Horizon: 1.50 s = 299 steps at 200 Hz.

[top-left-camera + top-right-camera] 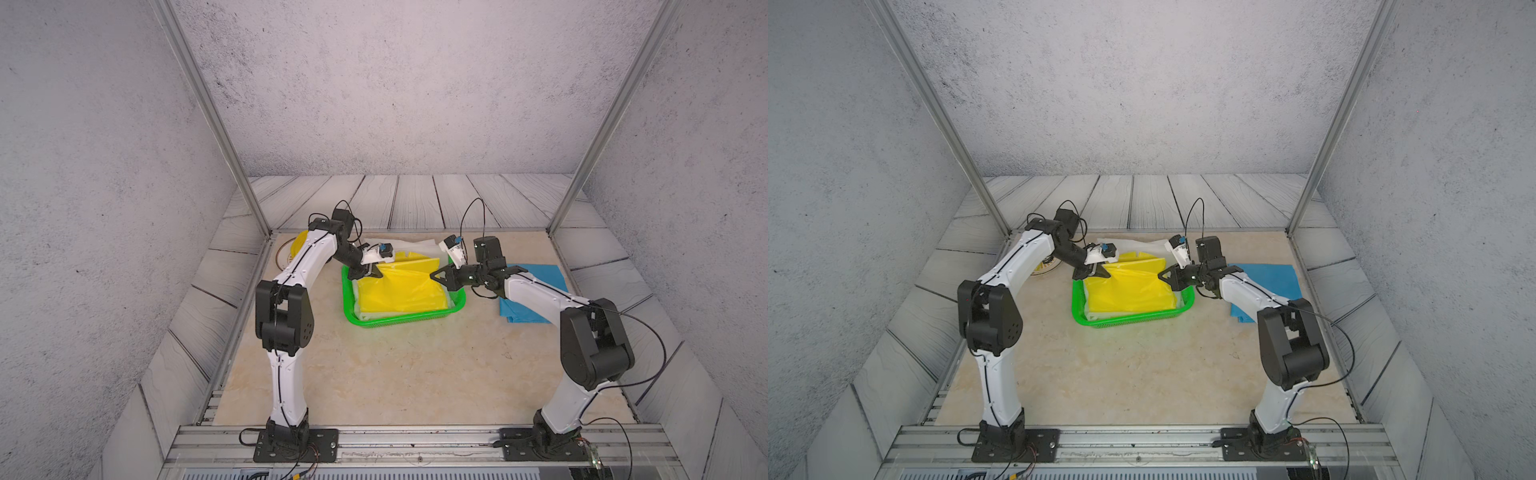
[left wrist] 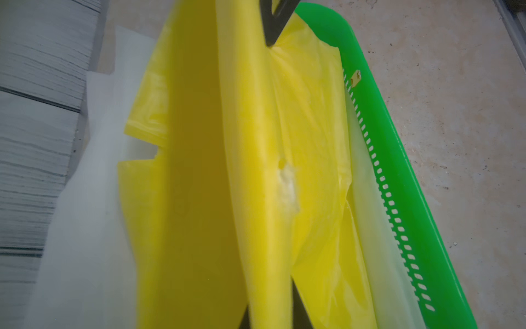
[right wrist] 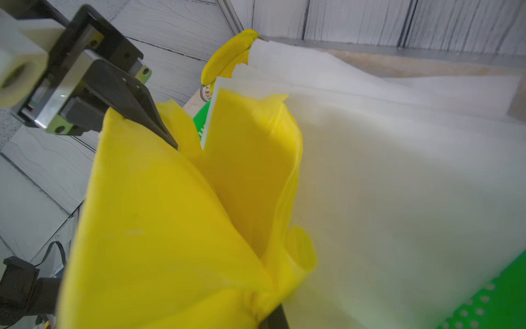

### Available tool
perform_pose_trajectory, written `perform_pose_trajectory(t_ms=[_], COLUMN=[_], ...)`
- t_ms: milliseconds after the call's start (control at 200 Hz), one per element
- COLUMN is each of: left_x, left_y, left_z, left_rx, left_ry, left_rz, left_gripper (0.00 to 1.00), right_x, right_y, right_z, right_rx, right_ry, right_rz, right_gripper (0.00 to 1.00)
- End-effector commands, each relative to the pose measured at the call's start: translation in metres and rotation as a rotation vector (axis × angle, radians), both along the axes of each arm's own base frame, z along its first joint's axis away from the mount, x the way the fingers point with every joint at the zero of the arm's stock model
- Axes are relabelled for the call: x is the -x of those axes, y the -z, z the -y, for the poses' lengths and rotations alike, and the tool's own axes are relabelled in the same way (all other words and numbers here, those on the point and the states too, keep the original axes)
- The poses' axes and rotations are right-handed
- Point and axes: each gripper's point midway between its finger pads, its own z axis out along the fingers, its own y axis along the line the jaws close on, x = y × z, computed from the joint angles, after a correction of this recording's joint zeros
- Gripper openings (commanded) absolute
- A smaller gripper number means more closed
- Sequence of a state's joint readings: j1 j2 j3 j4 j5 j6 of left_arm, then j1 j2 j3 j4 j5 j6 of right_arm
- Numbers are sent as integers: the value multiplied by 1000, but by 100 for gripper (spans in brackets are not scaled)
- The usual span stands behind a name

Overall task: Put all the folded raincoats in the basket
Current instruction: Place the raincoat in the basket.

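While the jaws of the left gripper and the right gripper are each closed on the yellow raincoat, the film between them is drawn up into a taut ridge. The left holds it at the 10 o'clock corner of the green basket. The right holds it at the 2 o'clock corner.

Both top views show the rest of the raincoat lying flat inside the basket on a white translucent sheet. That sheet spills out past the basket toward 12 o'clock.

Only the left wrist view shows a fold of the yellow film running between the left fingers. It also shows the right fingertip pinching the far corner, and a pale, torn-looking patch in the film. Only the right wrist view shows the corner bunched at the right jaws, with a left finger bearing on the raised fold.

In the top views the raincoat's 6 o'clock edge stops just inside the rim, with a strip of white between. The 12 o'clock rim is hidden under film. A blue folded sheet lies at 3 o'clock, apart from the basket and partly under the right arm. A wide stretch of counter runs from the 6 o'clock rim to the arm bases.
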<state>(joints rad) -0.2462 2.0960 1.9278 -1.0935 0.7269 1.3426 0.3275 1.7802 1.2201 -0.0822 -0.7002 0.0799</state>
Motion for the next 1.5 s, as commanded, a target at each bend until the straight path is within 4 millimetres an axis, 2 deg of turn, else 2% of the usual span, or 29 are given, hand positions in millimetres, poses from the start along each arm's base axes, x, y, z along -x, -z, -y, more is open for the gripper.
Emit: perform_pose_trajectory(t_ms=[0, 95, 135, 180, 270, 350, 415, 515, 676, 756, 806, 931, 991, 1116, 1241, 1286, 1356, 1491], left_x=[-6, -19, -24, -30, -47, -56, -55, -41, -22, -16, -15, -16, -18, -29, -26, -19, -7, 17], left_y=[10, 16, 13, 8, -10, -32, -50, -71, -82, -80, -74, -58, -50, -43, -48, -51, -57, -60], left_z=[-22, -24, -24, -24, -25, -30, -33, -35, -39, -38, -36, -28, -23, -21, -25, -27, -33, -53], left_rx=[-60, -77, -68, -53, -14, 26, 63, 105, 141, 168, 197, 267, 269, 277, 271, 258, 231, 161], left_ry=[-63, -113, -132, -155, -226, -282, -305, -303, -328, -340, -356, -399, -412, -477, -541, -561, -589, -667], left_rz=[-52, -42, -30, -9, 55, 114, 143, 160, 175, 183, 182, 123, 92, 44, 2, -28, -56, -22], left_gripper=[18, 52, 59, 62, 74, 76, 78, 78, 78, 78, 82, 84, 84, 83, 84, 85, 86, 88], right_x=[-16, -21, -25, -30, -41, -45, -47, -44, -37, -38, -38, -46, -46, -43, -32, -30, -24, -12], right_y=[31, 43, 46, 49, 54, 47, 38, 32, 49, 59, 63, 63, 57, 21, -22, -33, -41, -35], right_z=[33, 31, 31, 33, 38, 30, 22, 9, -4, -7, -7, 9, 20, 36, 52, 66, 99, 175], right_rx=[96, 108, 110, 119, 139, 98, 62, 82, 171, 237, 269, 327, 356, 369, 414, 457, 571, 807], right_ry=[120, 118, 129, 155, 217, 204, 177, 135, 128, 155, 181, 294, 336, 392, 417, 474, 596, 884], right_rz=[-120, -157, -165, -173, -190, -170, -148, -124, -159, -166, -162, -132, -110, -4, 56, 56, 42, 17], right_gripper=[0, 0, 0, 0, 21, 34, 37, 38, 37, 37, 37, 37, 41, 51, 61, 64, 71, 87])
